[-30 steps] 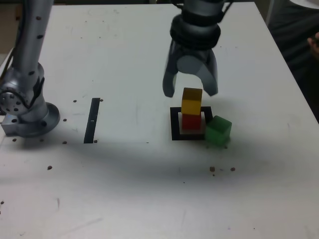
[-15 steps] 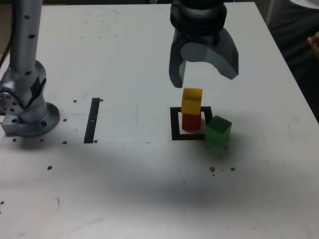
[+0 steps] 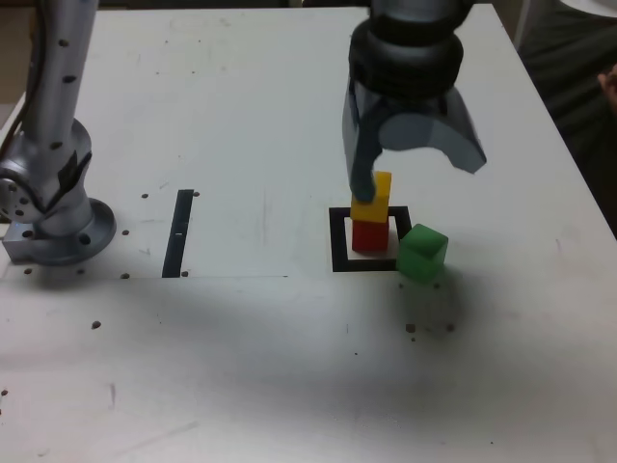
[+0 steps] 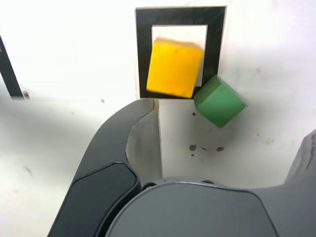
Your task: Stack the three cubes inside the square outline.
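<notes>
A yellow cube [image 3: 374,200] sits on a red cube [image 3: 371,235] inside the square outline [image 3: 338,241] of black tape. The green cube [image 3: 422,253] rests on the table, touching the outline's corner on the exterior view's right. My gripper [image 3: 416,176] hangs open and empty above the cubes; one finger [image 3: 362,164] covers part of the yellow cube. In the wrist view the yellow cube [image 4: 174,67] hides the red one, and sits a little askew over the outline [image 4: 143,49]. The green cube [image 4: 218,101] lies beside it, near the open gripper [image 4: 227,123].
A straight black tape strip [image 3: 178,231] lies to the exterior view's left of the outline. The arm's base [image 3: 53,217] stands at the far left. Dark specks dot the table near the front. A person's hand [image 3: 609,85] shows at the right edge.
The open gripper has shifted toward the exterior view's right and risen a little, so one finger now overlaps the yellow cube. The cubes have not moved.
</notes>
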